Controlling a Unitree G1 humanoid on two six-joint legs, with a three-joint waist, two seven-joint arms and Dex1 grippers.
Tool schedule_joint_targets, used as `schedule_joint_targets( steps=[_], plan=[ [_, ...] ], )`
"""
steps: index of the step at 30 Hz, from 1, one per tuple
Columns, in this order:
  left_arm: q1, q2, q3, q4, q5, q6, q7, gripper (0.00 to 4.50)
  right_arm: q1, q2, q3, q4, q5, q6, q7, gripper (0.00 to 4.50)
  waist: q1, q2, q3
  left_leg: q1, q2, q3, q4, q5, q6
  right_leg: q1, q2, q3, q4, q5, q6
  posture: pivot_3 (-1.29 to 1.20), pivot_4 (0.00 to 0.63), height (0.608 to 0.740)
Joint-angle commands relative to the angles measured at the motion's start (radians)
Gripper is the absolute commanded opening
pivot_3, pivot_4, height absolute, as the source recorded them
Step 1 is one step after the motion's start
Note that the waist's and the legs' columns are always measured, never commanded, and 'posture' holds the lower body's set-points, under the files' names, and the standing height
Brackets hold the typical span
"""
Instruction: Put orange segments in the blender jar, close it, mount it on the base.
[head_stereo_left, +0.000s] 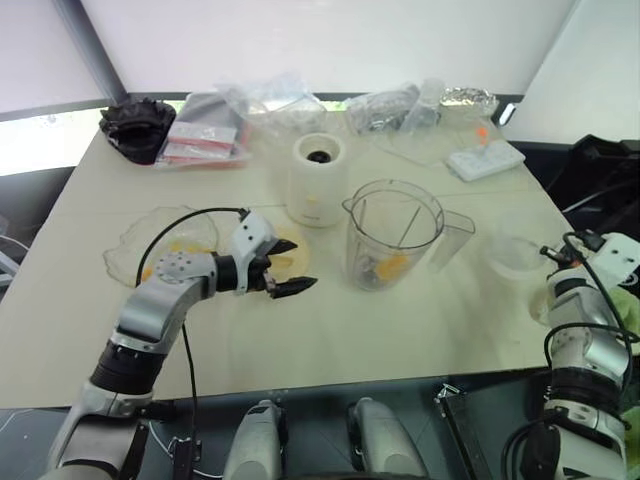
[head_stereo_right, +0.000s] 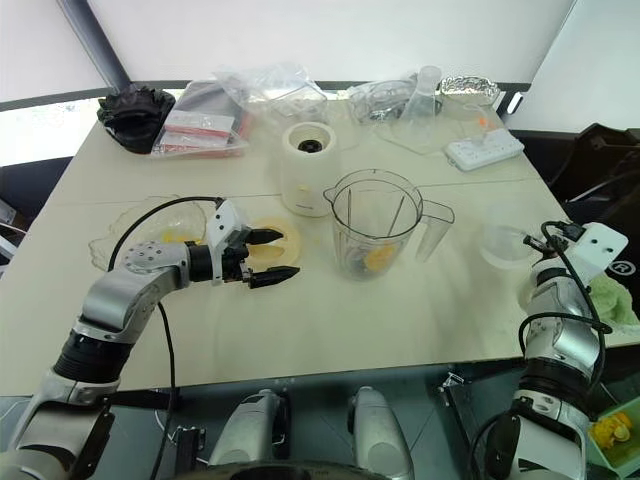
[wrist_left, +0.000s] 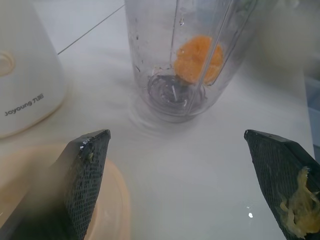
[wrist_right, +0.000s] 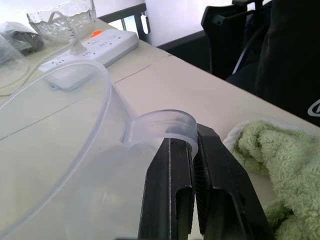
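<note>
Jar (head_stereo_left: 392, 235): clear ribbed plastic, glossy segments (head_stereo_left: 393, 265).

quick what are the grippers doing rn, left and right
Left gripper: open, empty, some pulp stuck on one finger.
Right gripper: shut on the tab of a clear plastic container.

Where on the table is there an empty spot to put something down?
The near strip of the table, in front of the left gripper and the blender jar, is bare. The far edge is crowded with plastic bags, a power strip and the base.
</note>
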Motion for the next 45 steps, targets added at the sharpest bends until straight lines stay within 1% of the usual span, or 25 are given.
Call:
schedule_joint_targets(
  steps=[1, 7, 9, 16, 20, 23, 31, 39, 45],
  plan=[
    [-0.011, -0.006, 0.041, -0.018, -0.035, -0.035, -0.011, 4.50, -0.011, -0.020, -0.005, -0.126, 0.018, 0.026, -0.001, 0.06, 0.000, 0.001, 0.001, 0.000, 0.000, 0.000, -0.001, 0.000, 0.000, -0.001, 0.000, 0.001, 0.000, 0.000, 0.000, 0.00, 0.150, 0.740],
    [-0.015, -0.019, 0.074, -0.010, -0.076, -0.069, -0.025, 4.50, -0.029, -0.060, -0.007, -0.252, 0.041, 0.122, 0.008, 0.06, 0.001, 0.001, 0.001, -0.002, -0.001, 0.004, -0.006, 0.000, 0.000, -0.006, 0.000, 0.005, 0.000, 0.000, 0.001, 0.00, 0.150, 0.740],
    [-0.016, -0.029, 0.074, 0.000, -0.071, -0.083, -0.016, 4.50, -0.042, -0.079, -0.011, -0.294, 0.058, 0.167, 0.013, 0.06, 0.001, 0.001, 0.001, -0.002, -0.002, 0.006, -0.008, 0.000, 0.000, -0.008, 0.000, 0.008, 0.000, 0.002, 0.005, 0.00, 0.150, 0.740],
    [-0.012, -0.049, 0.064, 0.008, -0.066, -0.101, 0.001, 4.50, -0.088, -0.137, -0.015, -0.387, 0.091, 0.270, 0.020, 0.06, 0.001, 0.001, 0.001, -0.003, -0.002, 0.012, -0.010, 0.000, 0.000, -0.012, 0.001, 0.011, 0.001, 0.002, 0.005, 0.00, 0.150, 0.740],
    [0.000, -0.052, 0.058, 0.004, -0.068, -0.113, -0.005, 4.50, -0.125, -0.209, 0.014, -0.491, 0.110, 0.349, 0.058, 0.06, 0.000, 0.001, 0.001, -0.003, -0.002, 0.014, -0.010, 0.000, 0.000, -0.013, 0.001, 0.013, 0.001, 0.002, 0.005, 0.00, 0.150, 0.740],
    [0.005, -0.058, 0.060, -0.002, -0.079, -0.110, -0.007, 4.50, -0.137, -0.242, 0.026, -0.536, 0.114, 0.388, 0.082, 0.06, 0.000, 0.001, 0.001, -0.003, -0.001, 0.015, -0.010, 0.000, 0.000, -0.013, 0.001, 0.013, 0.001, 0.002, 0.005, 0.00, 0.150, 0.740],
    [0.006, -0.062, 0.053, 0.005, -0.072, -0.121, -0.003, 4.50, -0.172, -0.297, 0.058, -0.662, 0.161, 0.491, 0.152, 0.06, 0.001, 0.001, 0.001, -0.003, -0.001, 0.015, -0.010, 0.000, 0.000, -0.013, 0.002, 0.013, 0.001, 0.001, 0.005, 0.00, 0.150, 0.740],
    [-0.001, -0.063, 0.052, 0.010, -0.078, -0.116, -0.011, 4.50, -0.172, -0.354, 0.093, -0.754, 0.195, 0.547, 0.246, 0.06, 0.003, 0.001, 0.001, -0.003, -0.001, 0.015, -0.010, 0.000, 0.000, -0.014, 0.001, 0.013, 0.000, 0.001, 0.005, 0.00, 0.150, 0.740],
    [-0.007, -0.065, 0.052, 0.013, -0.077, -0.116, -0.012, 4.50, -0.129, -0.408, 0.136, -0.800, 0.156, 0.527, 0.317, 0.06, 0.005, 0.001, 0.001, -0.003, -0.001, 0.015, -0.009, 0.000, 0.000, -0.014, 0.001, 0.013, 0.000, 0.001, 0.005, 0.00, 0.150, 0.740]
  ],
)
